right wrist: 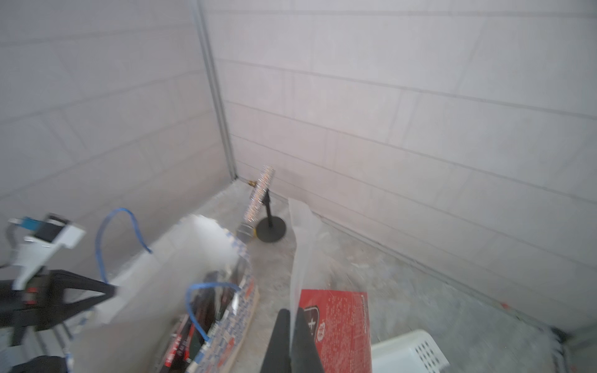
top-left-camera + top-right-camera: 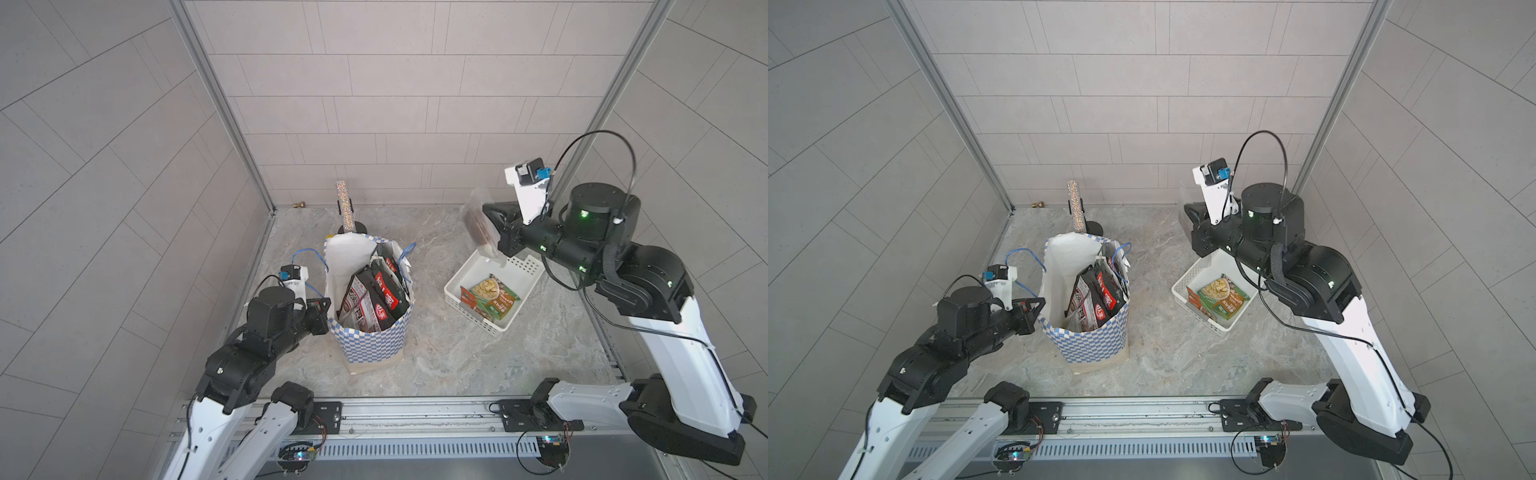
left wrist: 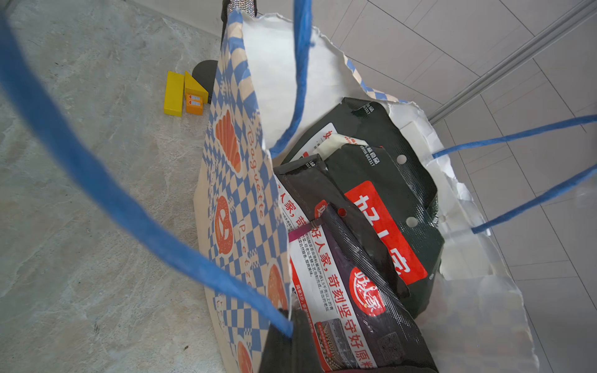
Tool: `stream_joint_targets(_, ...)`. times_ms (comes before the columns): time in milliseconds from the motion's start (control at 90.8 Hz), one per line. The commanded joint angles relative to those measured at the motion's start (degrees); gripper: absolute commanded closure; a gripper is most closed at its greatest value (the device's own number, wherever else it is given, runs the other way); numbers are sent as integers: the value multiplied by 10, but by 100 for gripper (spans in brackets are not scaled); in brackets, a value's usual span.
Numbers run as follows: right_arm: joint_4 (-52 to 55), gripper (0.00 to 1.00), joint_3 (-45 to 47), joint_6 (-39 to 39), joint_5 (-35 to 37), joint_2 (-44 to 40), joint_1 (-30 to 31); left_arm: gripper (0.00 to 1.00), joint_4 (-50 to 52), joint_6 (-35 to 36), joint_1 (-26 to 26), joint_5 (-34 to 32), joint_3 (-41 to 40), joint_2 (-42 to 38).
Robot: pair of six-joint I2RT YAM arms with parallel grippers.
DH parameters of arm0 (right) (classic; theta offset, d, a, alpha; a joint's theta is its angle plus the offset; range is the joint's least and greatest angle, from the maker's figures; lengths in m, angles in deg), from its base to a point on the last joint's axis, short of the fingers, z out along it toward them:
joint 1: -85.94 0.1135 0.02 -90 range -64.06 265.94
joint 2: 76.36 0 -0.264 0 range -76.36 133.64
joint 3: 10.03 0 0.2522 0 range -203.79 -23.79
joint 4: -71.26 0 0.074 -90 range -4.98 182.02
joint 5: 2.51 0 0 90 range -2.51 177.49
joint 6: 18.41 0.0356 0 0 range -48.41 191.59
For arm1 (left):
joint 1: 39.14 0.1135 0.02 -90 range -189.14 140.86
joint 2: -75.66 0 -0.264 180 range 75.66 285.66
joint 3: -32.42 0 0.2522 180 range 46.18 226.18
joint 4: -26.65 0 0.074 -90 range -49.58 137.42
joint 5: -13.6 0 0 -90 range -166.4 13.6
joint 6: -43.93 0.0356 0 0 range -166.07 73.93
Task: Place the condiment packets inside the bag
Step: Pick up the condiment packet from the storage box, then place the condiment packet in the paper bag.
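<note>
Packet (image 2: 478, 228) (prob. light, floppy, slick) is clamped at clear seam by right jaws; bag (image 2: 370, 345) rim is pinched by left jaws.

Looks like a robot test cell in a lab. Closed in on 3 sides by grey tile-patterned panels (image 2: 374, 104) held in aluminium posts (image 2: 224, 104), with a marble-look counter (image 2: 436, 353) underneath. Along the near edge: a metal rail (image 2: 415, 411) carrying 2 robot arms (image 2: 681, 353), bare circuit boards (image 2: 297, 455), a slotted cable duct (image 2: 415, 451).
</note>
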Motion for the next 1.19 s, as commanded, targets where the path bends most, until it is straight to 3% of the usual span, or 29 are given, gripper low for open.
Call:
stream_joint_targets(0, -22, 100, -92, -4, -72, 49, 48, 100, -48, 23, -1, 38, -3, -4)
stream_joint_targets(99, -74, 100, -137, 27, -110, 88, 89, 100, -49, 23, -1, 36, -5, -4)
stream_joint_targets(341, -199, 100, -76, 99, -132, 152, 140, 100, -35, 12, -1, -9, 4, -11)
stream_joint_targets(605, -258, 100, 19, 138, -118, 188, 140, 100, -31, 5, -1, -8, 5, -15)
stream_joint_targets(1046, -283, 100, 26, 164, -92, 295, 112, 100, -42, 3, -2, 7, -7, -16)
stream_joint_targets(1178, -293, 100, 24, 163, -51, 340, 110, 100, -45, 2, -2, 17, -7, -15)
